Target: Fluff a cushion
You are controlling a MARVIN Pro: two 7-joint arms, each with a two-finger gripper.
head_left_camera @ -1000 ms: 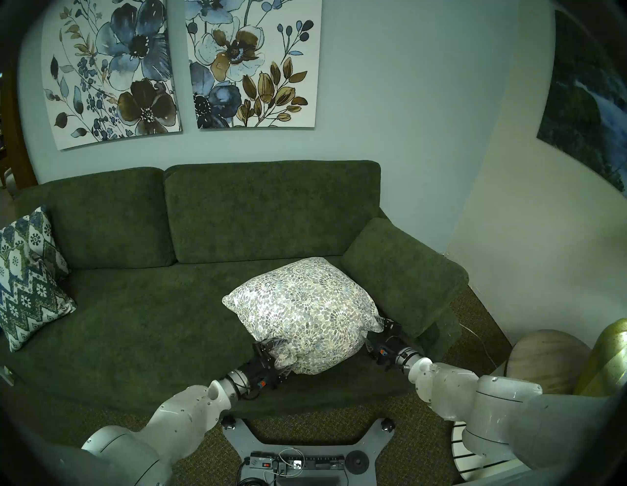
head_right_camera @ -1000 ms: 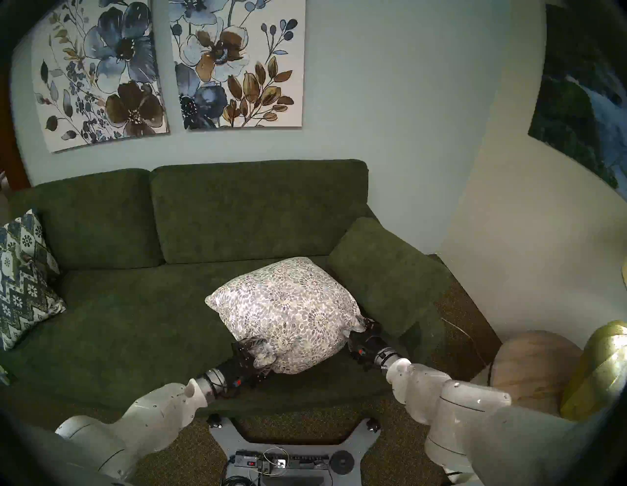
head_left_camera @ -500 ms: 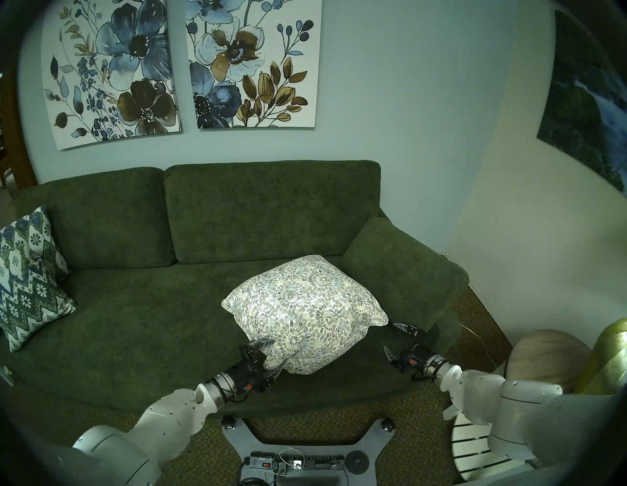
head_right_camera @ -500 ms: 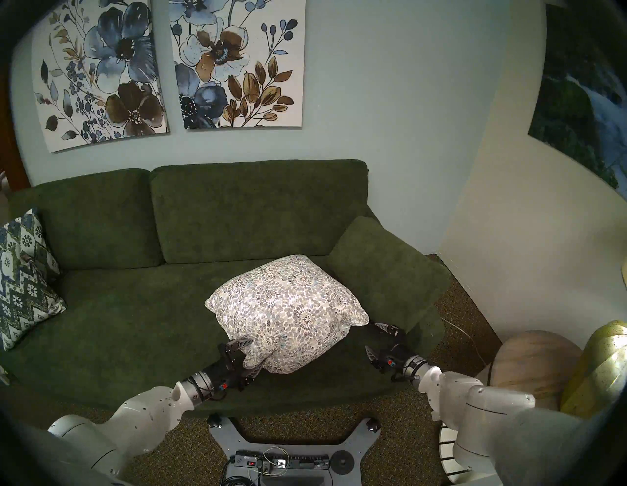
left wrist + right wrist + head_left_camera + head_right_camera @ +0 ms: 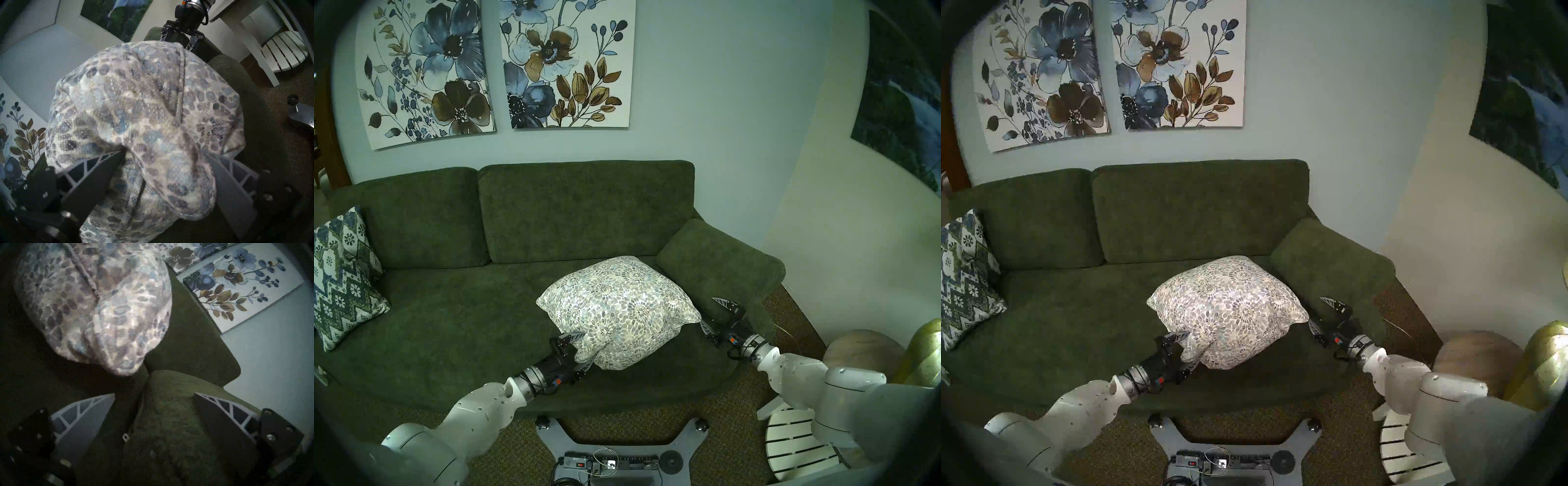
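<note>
Straddling the cushion (image 5: 616, 309) corner, left gripper (image 5: 580, 349) spread wide (possibly touching); right gripper (image 5: 714, 314) spread, empty.

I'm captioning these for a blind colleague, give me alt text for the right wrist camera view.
The right tool hangs open and empty, its two fingers spread over the dark green sofa armrest. Beyond them, clear of both fingers, lies the plump cream cushion with grey-blue pebble rosettes. Floral wall pictures fill the upper right.
</note>
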